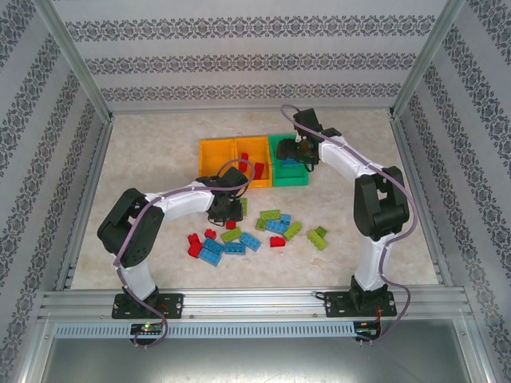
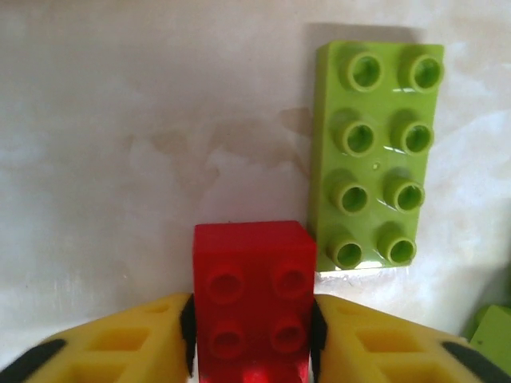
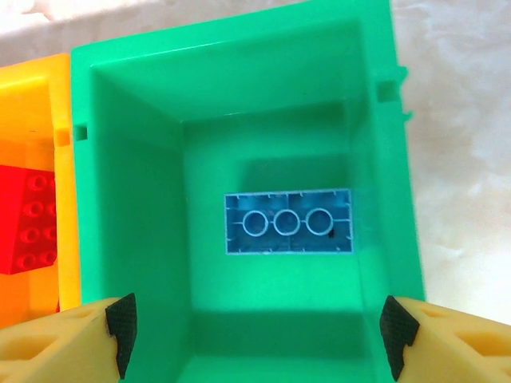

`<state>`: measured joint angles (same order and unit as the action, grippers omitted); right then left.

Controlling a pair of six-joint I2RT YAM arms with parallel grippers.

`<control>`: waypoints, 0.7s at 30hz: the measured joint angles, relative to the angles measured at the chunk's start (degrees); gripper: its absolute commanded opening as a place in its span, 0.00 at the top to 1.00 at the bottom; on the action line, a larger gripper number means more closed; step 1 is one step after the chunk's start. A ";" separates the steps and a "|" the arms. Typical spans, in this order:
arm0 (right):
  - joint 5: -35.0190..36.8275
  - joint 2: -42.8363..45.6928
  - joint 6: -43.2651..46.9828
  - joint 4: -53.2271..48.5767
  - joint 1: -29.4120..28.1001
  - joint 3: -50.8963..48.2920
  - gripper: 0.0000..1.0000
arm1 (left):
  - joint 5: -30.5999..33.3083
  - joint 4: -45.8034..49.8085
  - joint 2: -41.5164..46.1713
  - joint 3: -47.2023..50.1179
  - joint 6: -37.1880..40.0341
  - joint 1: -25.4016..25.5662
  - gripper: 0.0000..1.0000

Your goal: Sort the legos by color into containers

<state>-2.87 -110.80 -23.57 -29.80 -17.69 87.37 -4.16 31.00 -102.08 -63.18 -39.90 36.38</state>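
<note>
Left gripper [image 2: 252, 339] clamped on red brick [image 2: 254, 271]. Lime brick [image 2: 375, 155] just beside, at 1 o'clock. Loose bricks [image 1: 251, 235] scattered at gripper's 4 o'clock. Right gripper [image 3: 255, 331] fingers wide apart over green bin [image 3: 128, 199]. Blue brick [image 3: 287, 222] upside down on bin floor.

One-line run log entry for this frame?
left gripper: shut on red lego, lime lego beside it | right gripper: open above green bin | green bin: one blue lego inside, underside up

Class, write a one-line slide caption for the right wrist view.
Right gripper open above the green bin, a light blue brick lying upside down inside.
</note>
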 measured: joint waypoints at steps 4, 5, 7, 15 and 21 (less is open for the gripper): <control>-0.20 3.13 -0.02 0.31 1.36 -1.95 0.17 | 0.52 0.17 -0.02 -0.20 0.02 0.00 0.70; -0.26 3.98 -0.02 0.48 1.73 -2.64 0.17 | 0.59 0.20 -0.02 -0.20 0.07 0.00 0.74; -0.42 5.44 -0.02 0.57 2.23 -3.91 0.17 | 0.90 0.31 -0.04 -0.33 0.20 0.02 0.78; -1.25 11.87 1.14 2.25 2.56 -11.76 0.17 | 4.42 4.04 0.44 -1.95 0.94 0.02 0.76; -1.53 17.20 1.46 3.23 2.56 -19.06 0.17 | 5.86 6.99 2.10 -6.71 2.47 0.02 0.74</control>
<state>-4.40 -93.60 -22.11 -26.57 -15.14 68.31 1.69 38.00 -99.98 -69.89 -37.43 36.40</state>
